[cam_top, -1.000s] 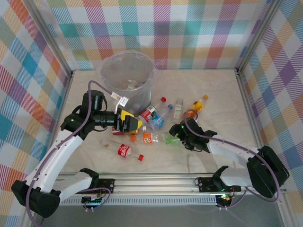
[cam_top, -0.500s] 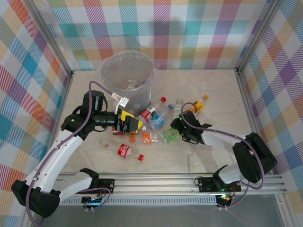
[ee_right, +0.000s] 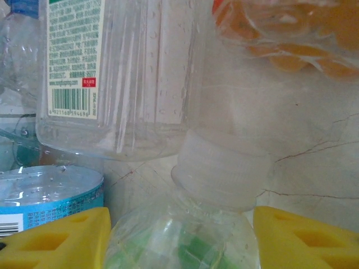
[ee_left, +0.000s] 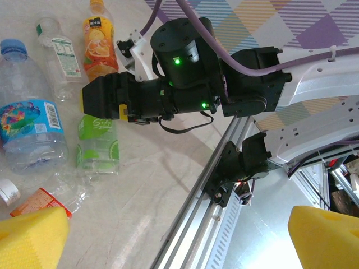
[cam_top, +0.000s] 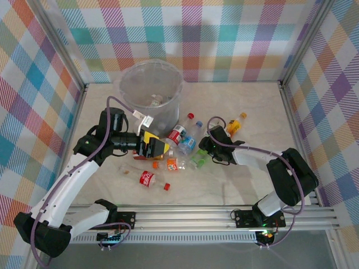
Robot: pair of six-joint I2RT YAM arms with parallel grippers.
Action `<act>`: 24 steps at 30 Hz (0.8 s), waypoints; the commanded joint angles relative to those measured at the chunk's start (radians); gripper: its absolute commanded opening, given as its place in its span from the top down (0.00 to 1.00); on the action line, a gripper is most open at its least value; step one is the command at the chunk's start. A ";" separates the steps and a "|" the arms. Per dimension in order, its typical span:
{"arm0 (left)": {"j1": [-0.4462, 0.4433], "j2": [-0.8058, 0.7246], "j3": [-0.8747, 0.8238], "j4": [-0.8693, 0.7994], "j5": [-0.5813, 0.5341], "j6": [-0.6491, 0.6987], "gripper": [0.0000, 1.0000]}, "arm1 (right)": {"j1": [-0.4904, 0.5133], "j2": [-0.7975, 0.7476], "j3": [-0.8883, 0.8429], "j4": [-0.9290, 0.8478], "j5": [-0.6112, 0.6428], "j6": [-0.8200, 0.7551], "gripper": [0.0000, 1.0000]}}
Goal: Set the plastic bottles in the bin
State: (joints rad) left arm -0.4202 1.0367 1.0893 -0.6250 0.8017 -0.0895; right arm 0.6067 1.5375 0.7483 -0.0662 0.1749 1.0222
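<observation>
The right gripper (ee_right: 180, 238) has slid left, farther from the bases, its jaws narrowing around the green bottle (ee_left: 98, 150), which shifted slightly; the right arm (cam_top: 283, 179) has folded inward.

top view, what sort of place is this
Probably a lab robot test cell: plaid cloth walls on a metal frame, two arms bolted to a rail, bottles strewn by a bin.
</observation>
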 commanded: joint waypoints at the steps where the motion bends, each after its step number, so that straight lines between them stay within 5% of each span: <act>1: -0.017 0.003 -0.009 0.001 0.002 0.008 0.00 | -0.005 0.026 0.029 -0.011 -0.007 -0.053 0.35; 12: -0.073 0.015 -0.006 -0.002 -0.062 -0.013 0.00 | -0.007 0.015 0.022 -0.021 -0.017 -0.083 0.42; 24: -0.241 0.063 -0.104 0.121 -0.233 -0.169 0.00 | -0.015 -0.214 -0.007 -0.064 -0.035 -0.272 0.42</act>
State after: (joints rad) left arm -0.6373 1.0828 1.0126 -0.5755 0.6090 -0.1997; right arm 0.6003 1.3769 0.7517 -0.1101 0.1604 0.8314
